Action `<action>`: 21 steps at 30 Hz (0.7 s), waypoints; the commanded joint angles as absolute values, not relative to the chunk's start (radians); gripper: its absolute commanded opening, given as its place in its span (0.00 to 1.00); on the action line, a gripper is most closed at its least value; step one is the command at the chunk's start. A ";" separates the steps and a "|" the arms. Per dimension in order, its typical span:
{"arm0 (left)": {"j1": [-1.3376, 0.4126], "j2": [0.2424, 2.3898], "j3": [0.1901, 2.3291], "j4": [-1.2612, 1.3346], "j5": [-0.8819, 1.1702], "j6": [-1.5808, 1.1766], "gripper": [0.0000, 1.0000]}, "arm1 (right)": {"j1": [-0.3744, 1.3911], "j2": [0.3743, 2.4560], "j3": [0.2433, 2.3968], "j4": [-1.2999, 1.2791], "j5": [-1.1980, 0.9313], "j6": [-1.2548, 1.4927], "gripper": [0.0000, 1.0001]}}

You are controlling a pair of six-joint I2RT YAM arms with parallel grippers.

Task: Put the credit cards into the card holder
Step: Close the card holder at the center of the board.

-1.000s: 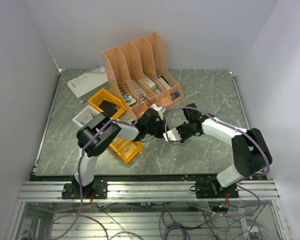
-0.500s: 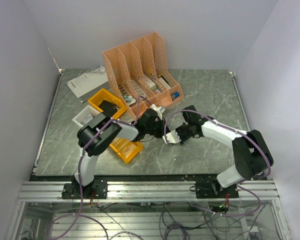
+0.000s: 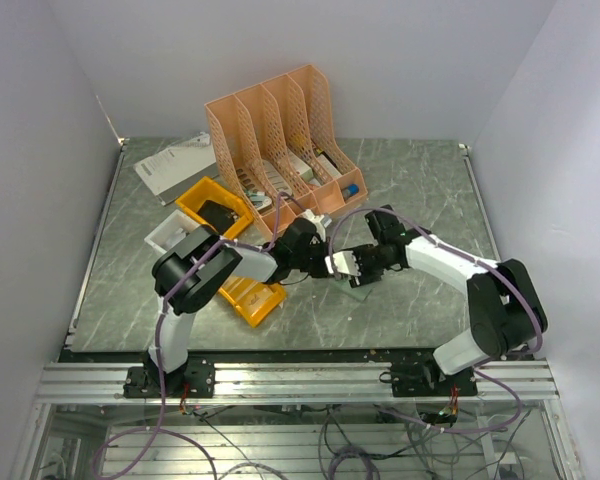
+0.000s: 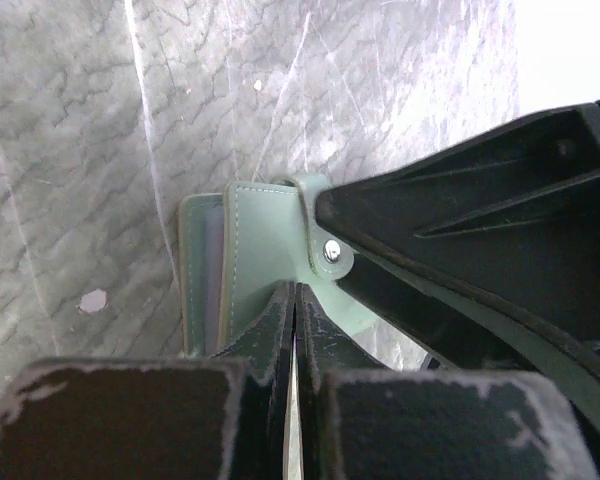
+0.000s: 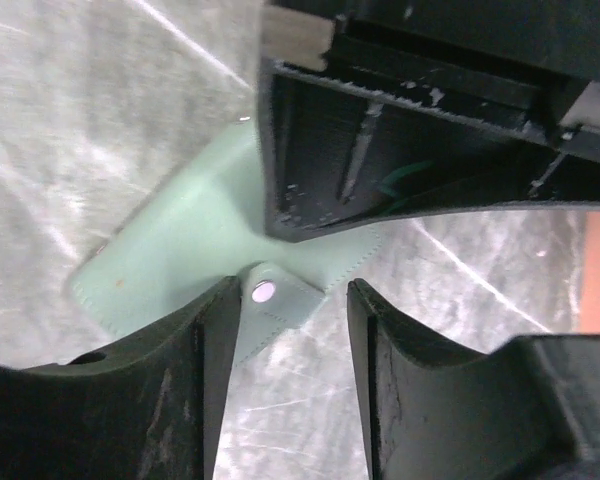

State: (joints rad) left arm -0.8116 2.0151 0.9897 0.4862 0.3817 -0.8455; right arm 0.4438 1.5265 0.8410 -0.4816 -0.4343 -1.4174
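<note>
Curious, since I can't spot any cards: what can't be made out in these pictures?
Credit cards: none shows in any view; the green cover of the card holder hides its inside.
Card holder, top view: mostly covered by the left gripper and right gripper.
Right wrist view: its far part behind the left gripper.
Contents of the rack, top view: too small.

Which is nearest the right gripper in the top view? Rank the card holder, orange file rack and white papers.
1. card holder, right at the right gripper.
2. orange file rack, behind it, toward the back.
3. white papers, far back-left.
</note>
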 commanded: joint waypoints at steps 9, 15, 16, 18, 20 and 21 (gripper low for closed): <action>-0.793 1.879 0.996 0.362 0.326 -0.752 0.07 | 0.318 1.386 0.934 -0.716 -0.597 -1.186 0.53; -0.773 1.648 1.012 0.210 0.195 -0.589 0.11 | 0.191 1.300 1.055 -0.562 -0.575 -0.814 0.50; -0.765 1.604 1.025 0.166 0.154 -0.559 0.14 | 0.167 1.291 1.089 -0.544 -0.559 -0.757 0.52; -0.744 1.516 1.044 0.102 0.087 -0.515 0.27 | 0.103 1.280 1.173 -0.522 -0.541 -0.648 0.66; -0.694 1.420 1.048 0.080 0.065 -0.495 0.45 | 0.043 1.278 1.250 -0.517 -0.571 -0.564 0.87; -0.665 1.383 1.049 0.075 0.072 -0.498 0.54 | 0.021 1.279 1.281 -0.501 -0.569 -0.509 0.98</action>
